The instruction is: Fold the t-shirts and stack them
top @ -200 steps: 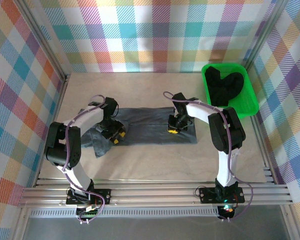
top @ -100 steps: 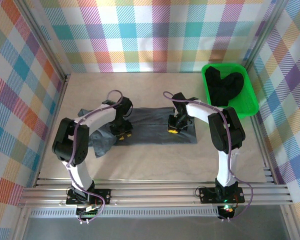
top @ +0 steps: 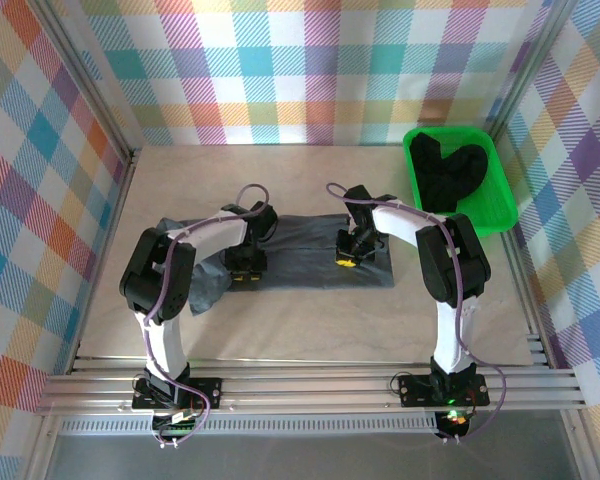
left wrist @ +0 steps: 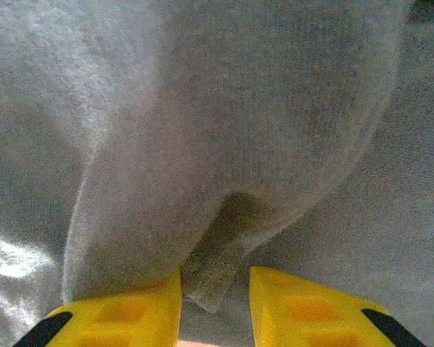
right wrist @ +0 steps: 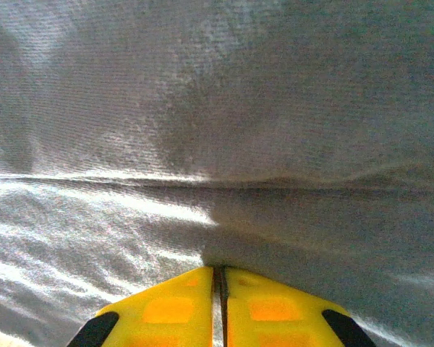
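The slate grey t-shirt [top: 300,245] lies spread across the middle of the table. My left gripper [top: 245,270] is over its left part. In the left wrist view a folded hem of the grey cloth [left wrist: 210,267] sits between the yellow fingers of that gripper [left wrist: 215,278], against the left one, with bulged cloth beyond. My right gripper [top: 347,258] rests on the shirt's right part. In the right wrist view this gripper [right wrist: 218,269] has its fingers together on the edge of a grey cloth layer [right wrist: 239,94]. Black t-shirts [top: 450,175] lie bunched in the tray.
The bright green tray [top: 412,165] stands at the back right corner against the checked walls. Bare tabletop [top: 310,340] runs between the shirt and the metal rails at the near edge. The grey shirt's left end [top: 195,290] is rumpled.
My left gripper has moved right over the shirt's left part, taking grey cloth with it, so the left end is more bunched. The right arm has stayed still.
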`<control>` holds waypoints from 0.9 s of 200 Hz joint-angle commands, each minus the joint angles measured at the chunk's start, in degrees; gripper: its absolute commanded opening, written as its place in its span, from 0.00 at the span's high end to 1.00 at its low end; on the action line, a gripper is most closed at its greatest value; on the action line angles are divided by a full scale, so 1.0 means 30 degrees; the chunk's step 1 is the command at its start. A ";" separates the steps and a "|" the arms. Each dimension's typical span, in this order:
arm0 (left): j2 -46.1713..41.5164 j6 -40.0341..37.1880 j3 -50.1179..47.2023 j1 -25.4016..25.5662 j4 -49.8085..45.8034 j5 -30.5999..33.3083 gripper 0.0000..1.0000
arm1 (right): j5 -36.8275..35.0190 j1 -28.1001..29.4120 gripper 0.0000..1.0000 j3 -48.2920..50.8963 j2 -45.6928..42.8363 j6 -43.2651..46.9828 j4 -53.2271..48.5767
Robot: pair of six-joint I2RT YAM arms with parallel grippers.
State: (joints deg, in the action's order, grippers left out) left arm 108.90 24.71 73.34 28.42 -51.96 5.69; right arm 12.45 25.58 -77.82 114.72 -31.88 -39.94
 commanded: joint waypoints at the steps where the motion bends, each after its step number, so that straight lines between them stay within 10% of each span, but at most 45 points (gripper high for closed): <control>1: 0.0195 -0.0940 0.0219 0.0428 -0.0194 0.0588 0.69 | -0.0108 -0.0061 0.88 -0.0016 0.0169 0.0196 -0.0284; 88: 0.0089 -0.0933 0.0801 0.0572 -0.0569 0.1754 1.00 | -0.0055 -0.0061 0.88 -0.0075 0.0258 0.0168 -0.0296; 180: -0.0135 0.3847 0.2989 0.0398 -0.3426 -0.4221 1.00 | -0.0023 -0.0061 0.88 -0.0165 0.0374 0.0403 -0.0457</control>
State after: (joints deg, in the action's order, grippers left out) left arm 109.12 30.59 80.53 29.50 -58.61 -0.62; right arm 12.45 25.58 -77.82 114.72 -31.86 -39.97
